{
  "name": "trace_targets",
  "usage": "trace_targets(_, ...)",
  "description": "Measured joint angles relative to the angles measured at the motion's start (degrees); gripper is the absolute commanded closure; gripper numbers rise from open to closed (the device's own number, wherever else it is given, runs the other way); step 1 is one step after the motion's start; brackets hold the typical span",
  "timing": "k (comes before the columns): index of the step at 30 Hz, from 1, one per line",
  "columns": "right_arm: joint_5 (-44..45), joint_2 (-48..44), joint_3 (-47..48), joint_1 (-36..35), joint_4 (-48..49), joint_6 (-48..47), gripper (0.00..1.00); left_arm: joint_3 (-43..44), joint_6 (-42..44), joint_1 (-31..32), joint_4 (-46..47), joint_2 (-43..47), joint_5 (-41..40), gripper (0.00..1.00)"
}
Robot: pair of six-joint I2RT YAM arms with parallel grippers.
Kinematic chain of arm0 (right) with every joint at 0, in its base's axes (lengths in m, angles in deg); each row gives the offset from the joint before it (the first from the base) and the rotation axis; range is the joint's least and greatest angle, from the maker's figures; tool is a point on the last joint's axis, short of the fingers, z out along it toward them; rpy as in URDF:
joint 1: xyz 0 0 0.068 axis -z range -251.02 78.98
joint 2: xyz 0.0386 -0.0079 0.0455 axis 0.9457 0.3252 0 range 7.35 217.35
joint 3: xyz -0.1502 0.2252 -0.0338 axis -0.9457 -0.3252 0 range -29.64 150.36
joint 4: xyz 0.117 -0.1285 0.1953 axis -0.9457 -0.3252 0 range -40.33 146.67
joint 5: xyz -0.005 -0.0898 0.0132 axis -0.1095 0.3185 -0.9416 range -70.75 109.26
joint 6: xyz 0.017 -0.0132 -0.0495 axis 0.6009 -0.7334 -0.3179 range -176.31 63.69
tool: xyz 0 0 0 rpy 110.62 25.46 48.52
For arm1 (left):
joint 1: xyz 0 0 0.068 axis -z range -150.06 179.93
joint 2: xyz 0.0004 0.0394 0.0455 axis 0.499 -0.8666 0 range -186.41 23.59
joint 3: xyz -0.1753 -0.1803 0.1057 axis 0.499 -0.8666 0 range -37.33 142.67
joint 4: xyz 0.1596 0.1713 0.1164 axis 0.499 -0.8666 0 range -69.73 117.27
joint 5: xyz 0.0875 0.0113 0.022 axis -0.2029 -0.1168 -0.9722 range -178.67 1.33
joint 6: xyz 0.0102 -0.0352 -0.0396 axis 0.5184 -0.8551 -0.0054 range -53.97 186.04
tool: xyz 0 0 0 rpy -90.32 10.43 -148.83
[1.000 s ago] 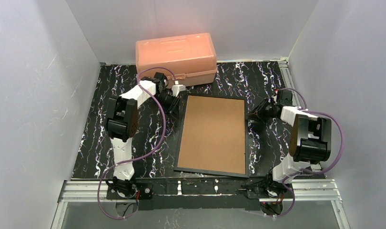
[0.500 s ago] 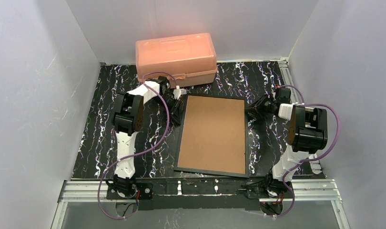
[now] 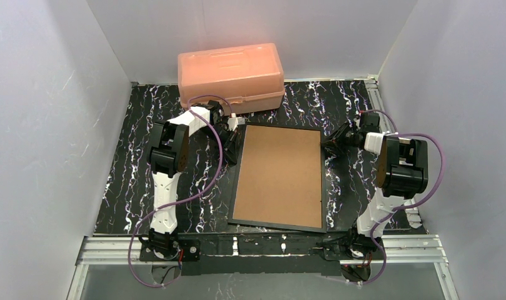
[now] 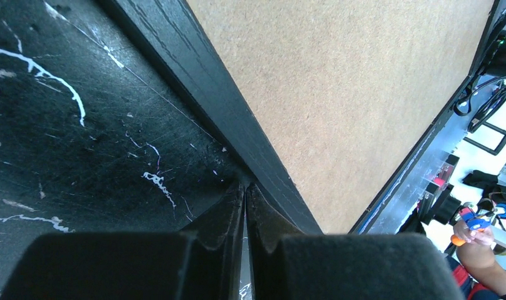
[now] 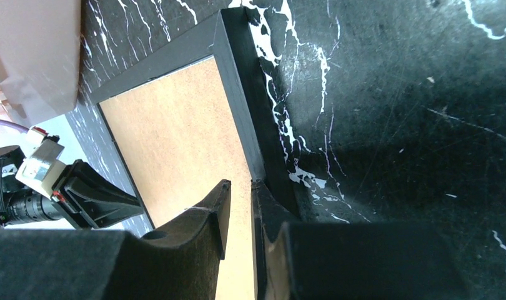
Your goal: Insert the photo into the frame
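Both grippers flank the frame's (image 4: 197, 81) far end, long axis near–far: left gripper (image 4: 245, 184) closed, right gripper (image 5: 240, 187) narrowly parted.

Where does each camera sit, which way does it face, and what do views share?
Top external: high behind the arm bases, looking down on thin black rectangular frame, brown backing board, peach plastic box; left hand, right hand show.
Left wrist: low at the frame's left rim, facing across the board; own fingers show.
Right wrist: over the frame's far right corner; own fingers show.
Shared: all see frame and board.
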Motion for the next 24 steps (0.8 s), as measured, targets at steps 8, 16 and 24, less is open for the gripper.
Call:
trace_targets(8,-0.17,0.02,0.63,-1.44,-2.12,-0.92,0.73,0.0,0.02,0.13,0.15,0.0,-0.04,0.97)
trace_targets(16,0.13,0.76,1.92,-3.15,-5.68,-1.81,0.74,0.0,0.04,0.26,0.2,0.0,-0.04,0.98)
trace_targets(24,-0.28,0.72,2.03,-3.26,-5.84,-1.49,0.74,0.0,0.02,0.26,0.17,0.0,-0.04,0.99)
